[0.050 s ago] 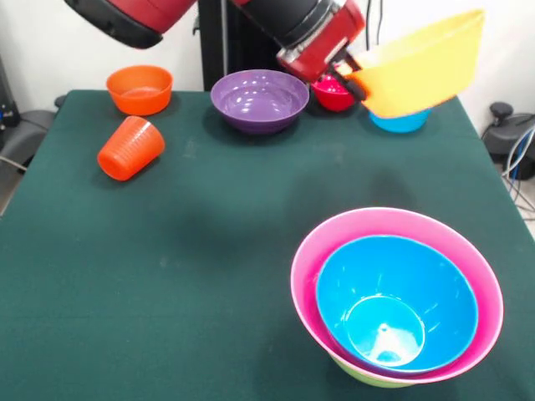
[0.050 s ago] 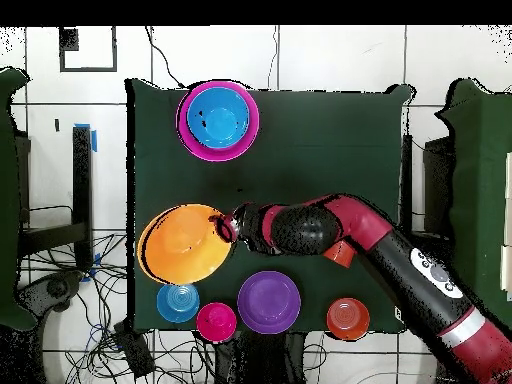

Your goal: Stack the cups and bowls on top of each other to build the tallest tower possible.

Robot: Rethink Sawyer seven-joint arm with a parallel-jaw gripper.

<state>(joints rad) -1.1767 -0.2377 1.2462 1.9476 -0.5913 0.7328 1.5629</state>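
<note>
Reaching in from top of front view, arm [image 1: 309, 25] carries large orange bowl [image 1: 422, 67] tilted, off the counter [image 1: 209, 251]; fingers [image 1: 349, 73] clamped on its rim. Counted: 1 cup [image 1: 129, 148] on its side, 4 loose bowls at far edge, tower [image 1: 397, 296] w/ pink, blue, green visible. Overhead: arm [image 2: 330, 228] stretched across counter, orange bowl [image 2: 182, 243] apart from tower [image 2: 218, 120].

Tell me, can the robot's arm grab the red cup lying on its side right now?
Probably not yet. The gripper is shut on the big orange bowl, held up in the air. The cup lies in the open with nothing around it, so the way looks free once the bowl is set down.
</note>
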